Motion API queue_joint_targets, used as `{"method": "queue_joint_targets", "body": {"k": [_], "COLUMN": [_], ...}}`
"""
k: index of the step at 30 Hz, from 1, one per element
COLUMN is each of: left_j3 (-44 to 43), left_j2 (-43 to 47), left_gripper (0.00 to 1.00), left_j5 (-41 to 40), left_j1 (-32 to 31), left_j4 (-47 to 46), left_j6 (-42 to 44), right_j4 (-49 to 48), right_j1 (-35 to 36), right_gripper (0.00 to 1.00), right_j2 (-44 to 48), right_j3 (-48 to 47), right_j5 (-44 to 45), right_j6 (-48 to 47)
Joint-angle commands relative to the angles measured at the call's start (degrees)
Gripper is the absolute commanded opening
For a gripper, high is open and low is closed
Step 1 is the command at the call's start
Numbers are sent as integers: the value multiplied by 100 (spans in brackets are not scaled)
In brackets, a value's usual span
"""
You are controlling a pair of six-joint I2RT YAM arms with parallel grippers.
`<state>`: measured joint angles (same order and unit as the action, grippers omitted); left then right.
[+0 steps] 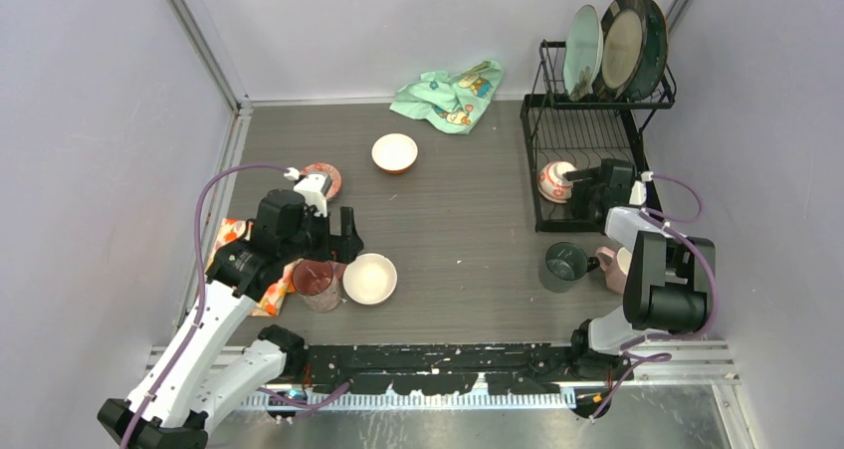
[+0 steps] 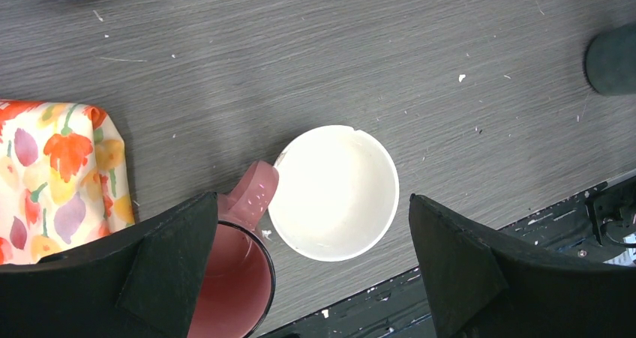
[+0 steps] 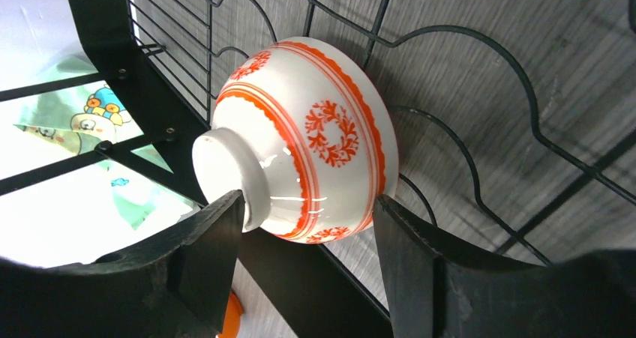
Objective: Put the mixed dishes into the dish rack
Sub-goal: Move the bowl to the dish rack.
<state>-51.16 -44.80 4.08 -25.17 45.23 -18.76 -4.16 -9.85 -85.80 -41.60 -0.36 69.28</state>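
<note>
The black wire dish rack (image 1: 532, 160) stands at the back right. Its upper shelf holds a pale green plate (image 1: 582, 49), a dark-rimmed beige plate (image 1: 624, 43) and a dark blue-green plate (image 1: 657, 33). My right gripper (image 1: 581, 182) (image 3: 307, 225) is in the lower basket, shut on the red patterned bowl (image 1: 553, 181) (image 3: 315, 139), which lies on its side against the wires. My left gripper (image 1: 333, 258) (image 2: 315, 278) is open above a pink cup (image 1: 316, 282) (image 2: 232, 278) and a white bowl (image 1: 369, 278) (image 2: 334, 192) that touch each other.
A dark green cup (image 1: 565, 262) (image 2: 613, 59) and a pale pink cup (image 1: 615, 263) stand by the right arm. A second white bowl (image 1: 395, 152) and a patterned bowl (image 1: 326, 175) sit further back. The orange floral cloth (image 1: 231, 235) (image 2: 52, 180) lies left, the mint cloth (image 1: 450, 93) at the back.
</note>
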Motion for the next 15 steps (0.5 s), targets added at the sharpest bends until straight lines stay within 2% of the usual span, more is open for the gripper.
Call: {"method": "queue_joint_targets", "body": {"k": [1, 6, 15], "left_j3": [27, 18, 27], "left_j2": [-50, -129, -134], "left_gripper": [100, 100, 100], "left_j5": [0, 13, -53], "left_j1": [-32, -32, -32], "left_j4": [-253, -253, -266], "left_j6": [127, 135, 161], "right_j4": [-1061, -1854, -2833], "right_j1": [-4, -8, -15], "right_gripper": [66, 57, 56], "right_j2": [-242, -638, -1351], "right_j3": [73, 132, 22], "right_j5": [17, 18, 214], "right_j6": [293, 433, 608]}}
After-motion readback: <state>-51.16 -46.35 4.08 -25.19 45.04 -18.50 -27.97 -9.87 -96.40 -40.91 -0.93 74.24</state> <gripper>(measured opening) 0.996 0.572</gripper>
